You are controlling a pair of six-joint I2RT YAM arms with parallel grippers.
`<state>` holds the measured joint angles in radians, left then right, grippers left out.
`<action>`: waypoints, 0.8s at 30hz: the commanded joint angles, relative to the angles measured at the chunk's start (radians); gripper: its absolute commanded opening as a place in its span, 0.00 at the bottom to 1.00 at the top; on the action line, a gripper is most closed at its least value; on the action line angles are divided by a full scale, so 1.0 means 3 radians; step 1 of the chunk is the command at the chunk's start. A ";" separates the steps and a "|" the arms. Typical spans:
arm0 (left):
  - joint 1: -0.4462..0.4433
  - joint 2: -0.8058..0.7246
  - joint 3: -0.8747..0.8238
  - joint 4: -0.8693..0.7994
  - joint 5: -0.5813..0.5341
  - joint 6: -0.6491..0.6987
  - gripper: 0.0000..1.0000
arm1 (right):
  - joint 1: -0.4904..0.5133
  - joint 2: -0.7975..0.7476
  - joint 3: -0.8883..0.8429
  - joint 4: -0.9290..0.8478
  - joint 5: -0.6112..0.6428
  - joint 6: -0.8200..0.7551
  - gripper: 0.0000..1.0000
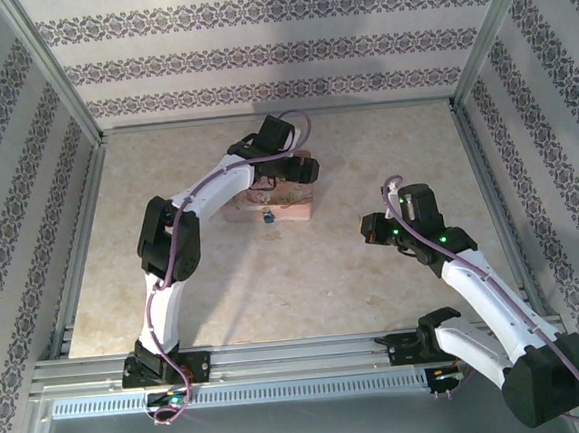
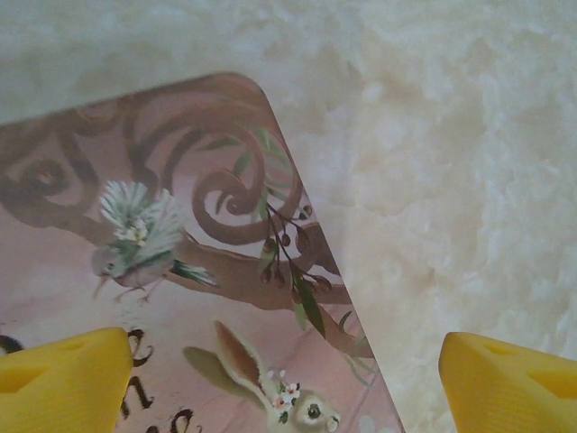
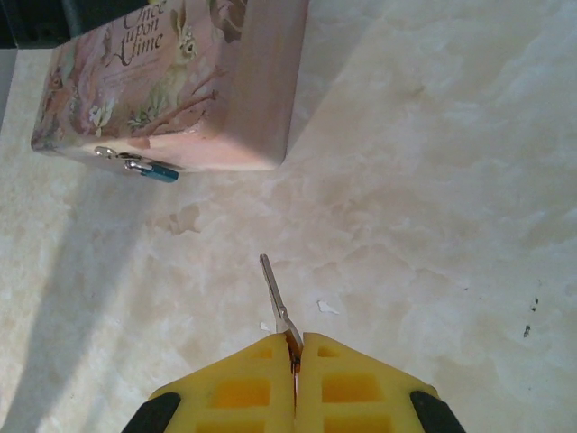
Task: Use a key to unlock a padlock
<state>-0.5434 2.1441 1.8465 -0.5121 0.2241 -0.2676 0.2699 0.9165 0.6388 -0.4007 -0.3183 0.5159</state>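
A small blue padlock hangs from the silvery clasp on the front edge of the pink box; from above the padlock is a tiny blue speck. My right gripper is shut on a silver key whose blade points up and left toward the box, well short of the padlock. In the overhead view the right gripper sits to the right of the box. My left gripper hovers open over the box's illustrated lid, yellow fingertips wide apart.
The pink box lies mid-table on a pale marbled surface. Patterned walls and metal frame rails enclose the table on three sides. Bare tabletop stretches between the box and my right gripper.
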 commanded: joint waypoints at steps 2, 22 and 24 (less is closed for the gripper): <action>-0.0065 0.0086 0.0129 -0.0175 0.0020 0.0064 0.88 | -0.0033 -0.0078 -0.0048 -0.0055 0.0054 -0.0050 0.00; -0.0421 -0.0004 -0.0240 0.0152 0.0201 -0.0073 0.89 | -0.0132 -0.0092 -0.0004 -0.0136 0.0030 -0.0170 0.00; -0.0438 0.0002 -0.0225 0.0206 0.0222 -0.0099 0.89 | -0.0148 -0.0043 0.0035 -0.0157 0.0013 -0.0194 0.00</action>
<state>-0.6464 2.1441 1.7973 -0.4477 0.2379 -0.2687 0.2363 0.8913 0.6296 -0.4232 -0.3111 0.4889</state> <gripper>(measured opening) 0.886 0.055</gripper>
